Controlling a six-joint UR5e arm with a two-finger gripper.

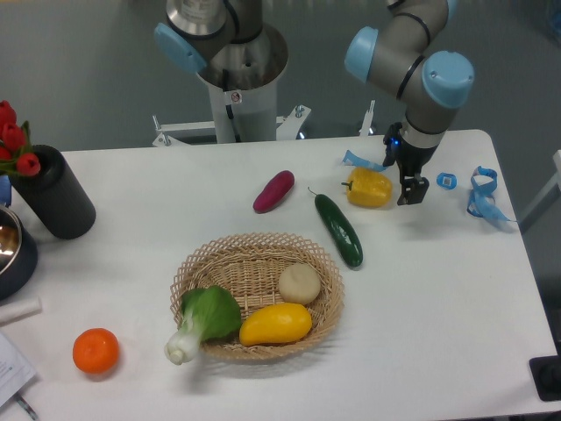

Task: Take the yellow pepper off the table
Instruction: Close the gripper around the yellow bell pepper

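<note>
A plain grey-green floor [79, 79] stretches behind the work surface, evenly lit with soft, diffuse light. At the far right edge a pale slanted frame [545, 197] shows.
</note>
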